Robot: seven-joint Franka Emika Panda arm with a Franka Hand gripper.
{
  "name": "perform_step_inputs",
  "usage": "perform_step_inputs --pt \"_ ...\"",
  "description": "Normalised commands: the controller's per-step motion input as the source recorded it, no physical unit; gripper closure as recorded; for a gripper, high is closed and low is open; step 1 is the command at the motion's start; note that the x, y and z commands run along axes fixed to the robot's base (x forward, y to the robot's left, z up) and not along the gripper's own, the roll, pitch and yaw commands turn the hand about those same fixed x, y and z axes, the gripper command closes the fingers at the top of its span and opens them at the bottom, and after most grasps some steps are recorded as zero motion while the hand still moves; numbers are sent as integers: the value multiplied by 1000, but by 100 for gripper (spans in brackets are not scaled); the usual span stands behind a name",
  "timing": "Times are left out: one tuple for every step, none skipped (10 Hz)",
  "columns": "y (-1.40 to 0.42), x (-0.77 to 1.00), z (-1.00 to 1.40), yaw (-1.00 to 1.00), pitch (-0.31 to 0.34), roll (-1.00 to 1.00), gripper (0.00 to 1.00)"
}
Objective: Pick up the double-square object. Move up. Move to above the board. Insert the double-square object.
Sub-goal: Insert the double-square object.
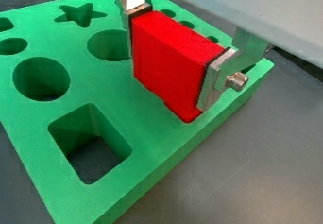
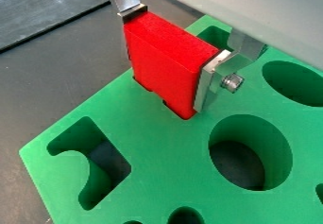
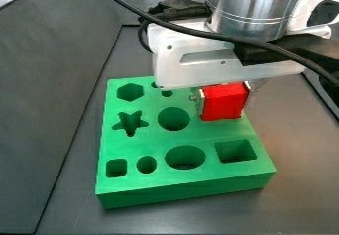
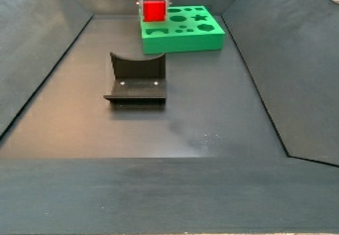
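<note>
1. Dark grey floor (image 4: 199, 110) with sloped dark walls is filling a side view; the fixture (image 4: 135, 78) is standing mid-floor, well apart from the board.
2. The board (image 3: 139, 170) is lying flat, bright green, square, with star, hexagon, round, oval and square cut-outs; in a side view (image 4: 199, 39) it is sitting toward 12 o'clock of the floor.
3. The gripper (image 1: 190, 53) is hanging over the board, its silver fingers (image 1: 231, 69) clamping the double-square object on two opposite faces.
4. The double-square object (image 1: 171, 62) is showing as a bright red, smooth plastic block, taller than wide, slightly tilted in both wrist views (image 2: 164, 62).
5. Its lower end is sitting at or just into the board's top; prongs and slot are hidden, depth cannot tell.
6. In a side view the red block (image 3: 223, 102) is sitting toward 3 o'clock of the board, under the white gripper body (image 3: 212, 56).
</note>
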Motion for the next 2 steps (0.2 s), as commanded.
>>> perform_step_inputs --pt "126 -26 -11 0 11 86 100" --pt "0 0 0 0 0 0 100"
